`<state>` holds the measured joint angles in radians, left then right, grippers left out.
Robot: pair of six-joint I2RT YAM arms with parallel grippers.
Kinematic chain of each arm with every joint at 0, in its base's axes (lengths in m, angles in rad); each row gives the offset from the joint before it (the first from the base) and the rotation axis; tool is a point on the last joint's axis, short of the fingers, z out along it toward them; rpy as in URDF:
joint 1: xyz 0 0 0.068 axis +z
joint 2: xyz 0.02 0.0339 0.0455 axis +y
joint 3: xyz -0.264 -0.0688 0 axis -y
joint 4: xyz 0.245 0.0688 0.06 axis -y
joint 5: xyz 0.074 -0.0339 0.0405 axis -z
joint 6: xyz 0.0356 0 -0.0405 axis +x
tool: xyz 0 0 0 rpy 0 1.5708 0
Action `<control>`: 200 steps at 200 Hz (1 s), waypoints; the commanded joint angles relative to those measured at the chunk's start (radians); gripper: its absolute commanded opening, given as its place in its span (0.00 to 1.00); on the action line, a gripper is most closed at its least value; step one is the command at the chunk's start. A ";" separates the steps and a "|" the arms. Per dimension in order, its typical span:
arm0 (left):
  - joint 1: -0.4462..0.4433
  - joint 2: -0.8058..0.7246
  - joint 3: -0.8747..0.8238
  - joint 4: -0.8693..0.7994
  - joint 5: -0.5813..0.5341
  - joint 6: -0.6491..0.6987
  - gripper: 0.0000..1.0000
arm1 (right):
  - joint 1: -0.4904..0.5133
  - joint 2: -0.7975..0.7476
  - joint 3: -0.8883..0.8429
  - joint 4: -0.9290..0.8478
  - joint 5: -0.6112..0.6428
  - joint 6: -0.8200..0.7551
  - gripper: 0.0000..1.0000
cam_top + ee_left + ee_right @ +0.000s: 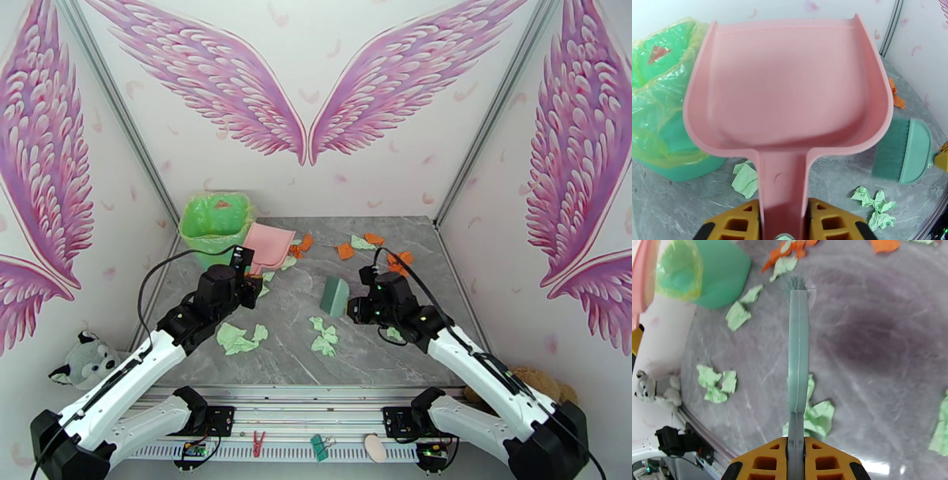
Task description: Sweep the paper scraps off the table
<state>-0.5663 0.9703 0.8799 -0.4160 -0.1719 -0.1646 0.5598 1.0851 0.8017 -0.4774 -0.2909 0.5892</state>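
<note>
Left end effector (783,213) pinches the dustpan (786,87) handle, pan just beside the bin (213,225). Right end effector (796,453) clamps the brush (798,338) handle. Paper scraps (324,335), green and orange, lie scattered across the desk (379,355).

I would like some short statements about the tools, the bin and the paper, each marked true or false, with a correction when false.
1. The left fingers grip the pink dustpan by its handle. True.
2. Paper scraps lie inside the dustpan. False: its tray is empty and the scraps lie on the table.
3. The right fingers hold the green brush. True.
4. The green bin stands at the table's far right corner. False: it stands at the far left corner.
5. Every scrap is green. False: some orange scraps lie toward the far edge.
</note>
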 commanded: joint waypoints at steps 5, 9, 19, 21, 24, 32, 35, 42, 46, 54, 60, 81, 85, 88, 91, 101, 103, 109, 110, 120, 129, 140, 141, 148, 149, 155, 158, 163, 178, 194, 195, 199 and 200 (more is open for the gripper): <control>0.015 -0.075 -0.024 -0.043 -0.014 -0.025 0.00 | 0.069 0.083 0.050 0.216 -0.151 0.130 0.00; 0.016 -0.084 -0.030 -0.041 -0.014 -0.029 0.00 | 0.080 0.106 0.060 0.235 -0.167 0.141 0.00; 0.023 -0.102 -0.042 -0.038 -0.011 -0.036 0.00 | 0.112 0.165 0.089 0.274 -0.202 0.170 0.00; 0.024 -0.104 -0.044 -0.038 -0.009 -0.036 0.00 | 0.117 0.177 0.096 0.280 -0.207 0.175 0.00; 0.026 -0.110 -0.046 -0.037 -0.007 -0.039 0.00 | 0.126 0.195 0.106 0.289 -0.214 0.182 0.00; 0.030 -0.118 -0.050 -0.038 -0.002 -0.041 0.00 | 0.150 0.240 0.134 0.314 -0.234 0.198 0.00; 0.032 -0.120 -0.051 -0.039 0.000 -0.041 0.00 | 0.158 0.260 0.144 0.324 -0.240 0.206 0.00; 0.035 -0.124 -0.053 -0.043 0.003 -0.042 0.00 | 0.178 0.302 0.166 0.348 -0.255 0.220 0.00; 0.037 -0.127 -0.053 -0.046 0.003 -0.041 0.00 | 0.188 0.324 0.179 0.362 -0.264 0.230 0.00; 0.040 -0.130 -0.053 -0.051 0.005 -0.040 0.00 | 0.208 0.365 0.198 0.397 -0.279 0.253 0.00; 0.041 -0.134 -0.052 -0.055 0.007 -0.039 0.00 | 0.221 0.391 0.210 0.429 -0.291 0.273 0.00; 0.049 -0.150 -0.053 -0.067 0.007 -0.036 0.00 | 0.260 0.494 0.240 0.549 -0.333 0.351 0.00; 0.050 -0.153 -0.053 -0.066 0.007 -0.034 0.00 | 0.267 0.514 0.245 0.569 -0.340 0.365 0.00; 0.049 -0.156 -0.054 -0.067 0.007 -0.034 0.00 | 0.272 0.527 0.249 0.584 -0.344 0.374 0.00; 0.051 -0.158 -0.055 -0.067 0.005 -0.035 0.00 | 0.278 0.542 0.252 0.597 -0.348 0.385 0.00; 0.053 -0.164 -0.059 -0.065 0.007 -0.035 0.00 | 0.293 0.593 0.266 0.645 -0.363 0.417 0.00; 0.053 -0.164 -0.059 -0.064 0.008 -0.035 0.00 | 0.297 0.600 0.269 0.654 -0.367 0.422 0.00; 0.054 -0.165 -0.061 -0.063 0.010 -0.035 0.00 | 0.306 0.635 0.277 0.682 -0.377 0.442 0.00; 0.055 -0.164 -0.061 -0.063 0.010 -0.035 0.00 | 0.307 0.641 0.278 0.689 -0.380 0.446 0.00; 0.058 -0.164 -0.064 -0.058 0.011 -0.036 0.00 | 0.322 0.695 0.288 0.744 -0.400 0.480 0.00; 0.059 -0.164 -0.067 -0.057 0.013 -0.035 0.00 | 0.332 0.740 0.296 0.785 -0.415 0.506 0.00; 0.062 -0.164 -0.069 -0.056 0.014 -0.034 0.00 | 0.338 0.787 0.303 0.818 -0.427 0.531 0.00; 0.063 -0.164 -0.069 -0.056 0.014 -0.033 0.00 | 0.338 0.791 0.303 0.821 -0.428 0.533 0.00; 0.064 -0.163 -0.071 -0.055 0.015 -0.033 0.00 | 0.339 0.813 0.301 0.833 -0.429 0.541 0.00; 0.064 -0.164 -0.071 -0.055 0.015 -0.033 0.00 | 0.339 0.814 0.301 0.835 -0.430 0.542 0.00; 0.064 -0.164 -0.072 -0.055 0.017 -0.033 0.00 | 0.338 0.828 0.298 0.837 -0.427 0.541 0.00; 0.063 -0.165 -0.071 -0.054 0.017 -0.034 0.00 | 0.338 0.834 0.296 0.837 -0.426 0.541 0.00; 0.065 -0.164 -0.073 -0.053 0.018 -0.034 0.00 | 0.339 0.842 0.293 0.830 -0.423 0.536 0.00; 0.067 -0.163 -0.073 -0.050 0.020 -0.034 0.00 | 0.337 0.848 0.285 0.783 -0.408 0.505 0.00; 0.067 -0.164 -0.076 -0.047 0.023 -0.032 0.00 | 0.333 0.845 0.277 0.722 -0.394 0.464 0.00; 0.068 -0.165 -0.076 -0.047 0.023 -0.032 0.00 | 0.332 0.846 0.277 0.719 -0.393 0.462 0.00; 0.068 -0.164 -0.078 -0.045 0.023 -0.032 0.00 | 0.329 0.844 0.273 0.706 -0.392 0.455 0.00; 0.069 -0.165 -0.078 -0.044 0.023 -0.032 0.00 | 0.328 0.844 0.273 0.704 -0.392 0.454 0.00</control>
<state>-0.5045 0.8196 0.8154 -0.4740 -0.1650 -0.1944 0.8970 1.9324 1.0740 0.2604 -0.6849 1.0805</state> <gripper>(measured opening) 0.280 0.129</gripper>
